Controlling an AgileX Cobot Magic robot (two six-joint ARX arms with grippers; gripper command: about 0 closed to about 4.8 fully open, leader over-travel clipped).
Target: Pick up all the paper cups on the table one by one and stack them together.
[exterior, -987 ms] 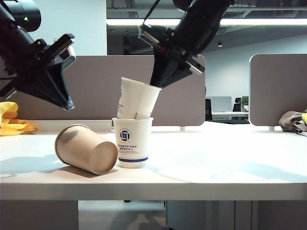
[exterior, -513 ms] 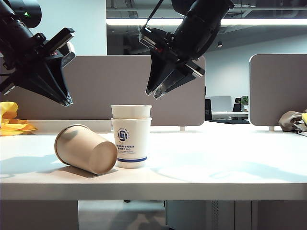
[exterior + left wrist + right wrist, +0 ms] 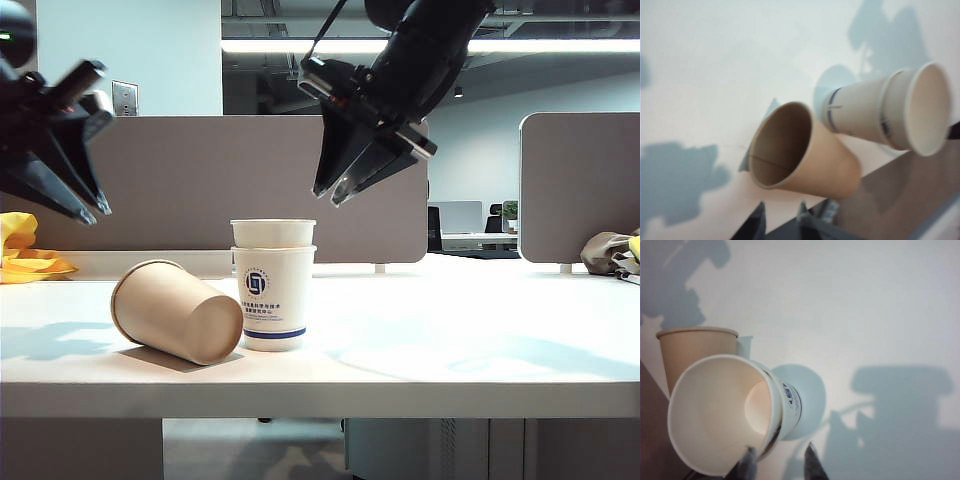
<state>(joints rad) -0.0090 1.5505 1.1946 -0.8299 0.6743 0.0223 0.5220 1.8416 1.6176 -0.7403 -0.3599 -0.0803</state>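
- Exterior view: I see the two white logo cups point(image 3: 273, 285) nested and upright near the middle of the table point(image 3: 450, 350), axis vertical, mouths up. The kraft-brown cup point(image 3: 177, 311) lies on its side just beside them at their 9 o'clock, touching or nearly so, its long axis roughly level, mouth toward 10 o'clock and base toward the stack. My right gripper point(image 3: 341, 190) hangs above the stack at 1 o'clock, fingers apart and holding nothing. My left gripper point(image 3: 88, 213) is high at the far left, empty; I cannot tell its spread here.
- Left wrist view: the brown cup point(image 3: 802, 152) shows me its open mouth, and the fingertips point(image 3: 757, 222) stand apart, clear of it.
- Right wrist view: I look down into the nested white cups point(image 3: 727, 415), fingertips point(image 3: 812, 460) spread and empty.
- I judge the brown cup is the one left: bring my left gripper down, pinch its wall near the rim, turn it upright and seat it in the stack.
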